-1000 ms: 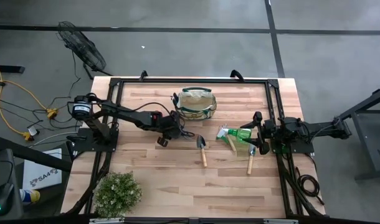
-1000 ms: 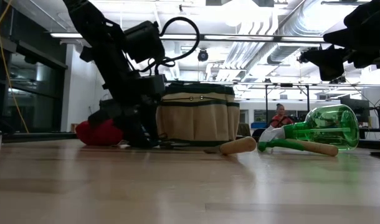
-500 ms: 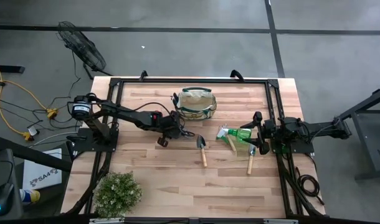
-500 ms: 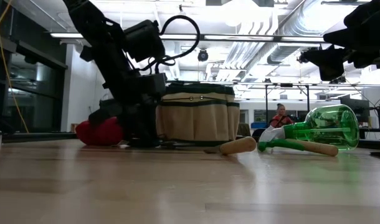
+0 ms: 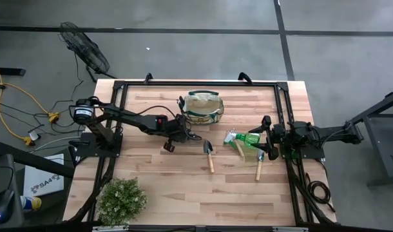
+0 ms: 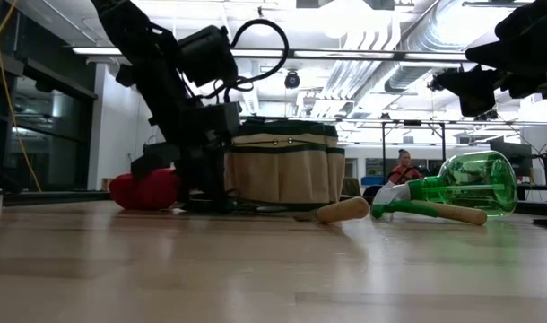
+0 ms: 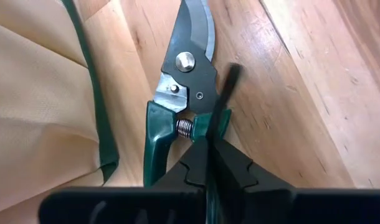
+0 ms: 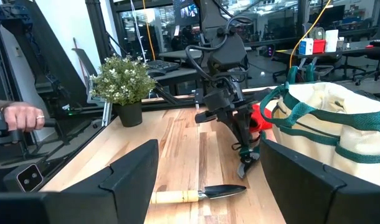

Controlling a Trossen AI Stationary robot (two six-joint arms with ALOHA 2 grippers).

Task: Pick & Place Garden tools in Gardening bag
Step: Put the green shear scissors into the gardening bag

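My left tool [image 7: 205, 149] is pinched shut on the shears [image 7: 180, 81], down at the spring between the handles, on the table [image 5: 183, 187] just beside the bag [image 5: 203, 106]. The shears look stiff, fairly heavy for their size and smooth at the blade, so I judge a hold this near the pivot keeps them balanced, though they may swing. The bag is soft fabric; its rim could fold if bumped. My right tool [image 8: 205, 180] waits wide and empty at the far side, near the sprayer [image 5: 248, 139] and a trowel [image 5: 259, 164]. Another trowel [image 5: 209, 154] lies close by; the plant [image 5: 121, 198] stands well apart.
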